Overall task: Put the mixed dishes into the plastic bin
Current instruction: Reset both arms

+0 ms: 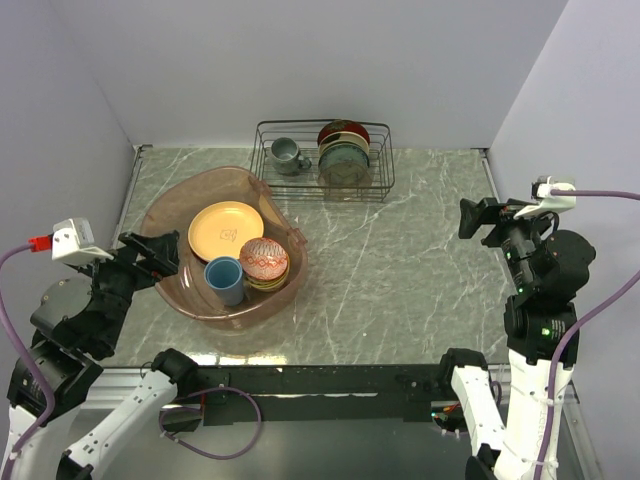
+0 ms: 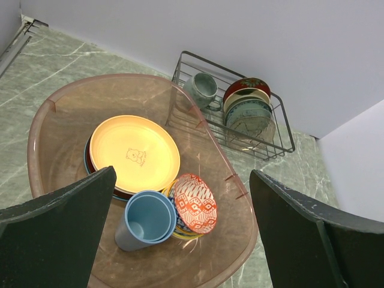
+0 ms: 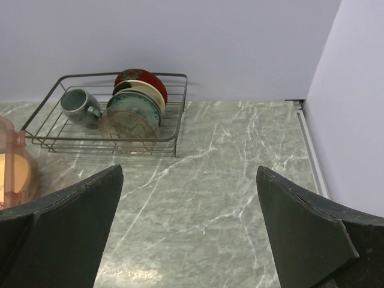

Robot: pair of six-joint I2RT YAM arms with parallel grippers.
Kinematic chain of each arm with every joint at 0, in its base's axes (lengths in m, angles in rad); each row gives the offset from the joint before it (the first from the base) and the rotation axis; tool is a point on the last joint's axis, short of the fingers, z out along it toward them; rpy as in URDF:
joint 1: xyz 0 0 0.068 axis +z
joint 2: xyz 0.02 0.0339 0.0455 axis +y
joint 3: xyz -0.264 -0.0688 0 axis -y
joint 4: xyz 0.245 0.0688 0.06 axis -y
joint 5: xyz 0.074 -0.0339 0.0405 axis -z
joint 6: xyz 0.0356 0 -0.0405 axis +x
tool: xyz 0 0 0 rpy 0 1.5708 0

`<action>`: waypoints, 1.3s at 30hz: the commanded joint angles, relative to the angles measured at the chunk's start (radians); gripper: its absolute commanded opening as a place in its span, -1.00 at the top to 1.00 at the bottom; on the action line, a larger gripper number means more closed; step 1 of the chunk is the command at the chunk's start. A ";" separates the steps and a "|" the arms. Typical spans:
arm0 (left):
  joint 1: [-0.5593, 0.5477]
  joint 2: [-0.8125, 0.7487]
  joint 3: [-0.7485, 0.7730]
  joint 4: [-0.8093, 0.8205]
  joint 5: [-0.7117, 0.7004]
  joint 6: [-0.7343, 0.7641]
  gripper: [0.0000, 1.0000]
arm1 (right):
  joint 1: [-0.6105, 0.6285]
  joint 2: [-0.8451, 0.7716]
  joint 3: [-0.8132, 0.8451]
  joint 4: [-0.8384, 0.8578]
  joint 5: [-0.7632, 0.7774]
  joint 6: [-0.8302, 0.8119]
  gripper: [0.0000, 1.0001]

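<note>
Top external view gives you the bin (image 1: 200,190) on the left half of the bench (image 1: 400,280), close to its left edge. Inside it, the yellow plate (image 1: 226,230) lies flat on top of a stack; from the left wrist view you can see darker rims under it. Two nested blue cups (image 1: 224,279) stand upright toward the bin's near side. Just to their right, the patterned bowl (image 1: 264,259) sits open side up on top of a stack of bowls.

Your left gripper (image 1: 165,258) hangs over the bin's near left rim with its jaws spread wide and nothing between them. Your right gripper (image 1: 470,220) is equally wide and empty, held above the bench's right edge, well apart from the bin.

At the middle of the far edge stands the rack (image 1: 330,198), holding a mug (image 1: 286,155) on its left and upright plates (image 1: 344,155) on its right.
</note>
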 commanded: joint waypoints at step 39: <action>0.003 -0.004 0.031 0.016 -0.004 0.009 -0.99 | -0.007 -0.032 -0.001 0.048 0.054 -0.007 -1.00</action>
